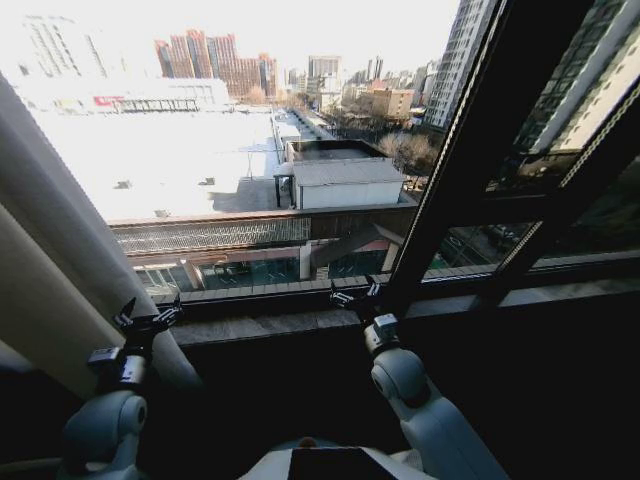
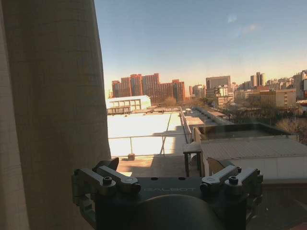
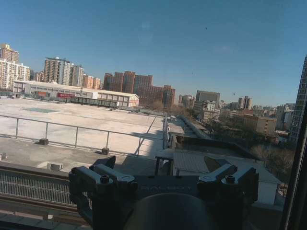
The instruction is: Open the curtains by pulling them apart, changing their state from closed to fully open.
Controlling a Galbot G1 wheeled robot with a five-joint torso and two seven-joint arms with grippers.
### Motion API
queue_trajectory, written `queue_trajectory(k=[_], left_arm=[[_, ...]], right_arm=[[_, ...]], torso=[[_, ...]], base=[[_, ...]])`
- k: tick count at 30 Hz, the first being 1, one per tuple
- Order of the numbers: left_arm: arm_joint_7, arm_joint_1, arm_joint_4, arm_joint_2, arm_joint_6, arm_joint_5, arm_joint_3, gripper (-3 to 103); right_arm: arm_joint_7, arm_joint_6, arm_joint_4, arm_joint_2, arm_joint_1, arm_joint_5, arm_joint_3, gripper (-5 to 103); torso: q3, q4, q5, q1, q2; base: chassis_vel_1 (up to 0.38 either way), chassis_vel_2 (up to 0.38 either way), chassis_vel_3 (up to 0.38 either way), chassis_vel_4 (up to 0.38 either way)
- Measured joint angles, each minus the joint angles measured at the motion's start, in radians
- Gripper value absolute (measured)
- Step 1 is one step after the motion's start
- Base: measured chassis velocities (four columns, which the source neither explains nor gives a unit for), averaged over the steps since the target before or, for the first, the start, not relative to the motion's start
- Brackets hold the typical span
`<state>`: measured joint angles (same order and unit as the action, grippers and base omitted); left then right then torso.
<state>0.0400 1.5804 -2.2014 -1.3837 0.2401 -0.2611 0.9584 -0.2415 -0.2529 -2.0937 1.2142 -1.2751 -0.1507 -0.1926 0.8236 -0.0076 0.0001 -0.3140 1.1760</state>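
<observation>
The curtains (image 1: 50,230) hang as a bunched, pale, pleated panel down the left side of the window. In the left wrist view the same fabric (image 2: 53,120) stands close beside the gripper. My left gripper (image 1: 148,318) is raised by the panel's inner edge, open, with nothing between its fingers (image 2: 109,180). My right gripper (image 1: 355,296) is held up near the window sill at the foot of the dark slanted frame bar, also open and holding nothing; its fingers (image 3: 106,178) point at bare glass.
A dark window frame bar (image 1: 480,150) slants from the top right down to the stone sill (image 1: 270,326). More dark frame bars cross the right side (image 1: 560,200). Bare glass with rooftops and city buildings beyond spans the middle.
</observation>
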Motion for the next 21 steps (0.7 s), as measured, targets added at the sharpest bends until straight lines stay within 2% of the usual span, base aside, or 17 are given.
queue_trajectory(k=[11, 21], left_arm=[[0.0, 0.001, -0.005, -0.006, -0.006, 0.004, -0.004, 100], [-0.001, 0.006, -0.011, 0.004, -0.006, -0.021, 0.02, 100]], right_arm=[[-0.001, -0.003, 0.028, -0.001, 0.015, -0.013, -0.018, 100], [-0.003, 0.013, 0.151, -0.024, 0.057, -0.071, -0.124, 100]], torso=[[0.0, -0.0001, 0.0001, 0.0, 0.0], [0.0, -0.0002, 0.0003, 0.0, 0.0]], base=[[-0.193, -0.259, 0.198, 0.257], [-0.331, -0.358, 0.314, 0.365]])
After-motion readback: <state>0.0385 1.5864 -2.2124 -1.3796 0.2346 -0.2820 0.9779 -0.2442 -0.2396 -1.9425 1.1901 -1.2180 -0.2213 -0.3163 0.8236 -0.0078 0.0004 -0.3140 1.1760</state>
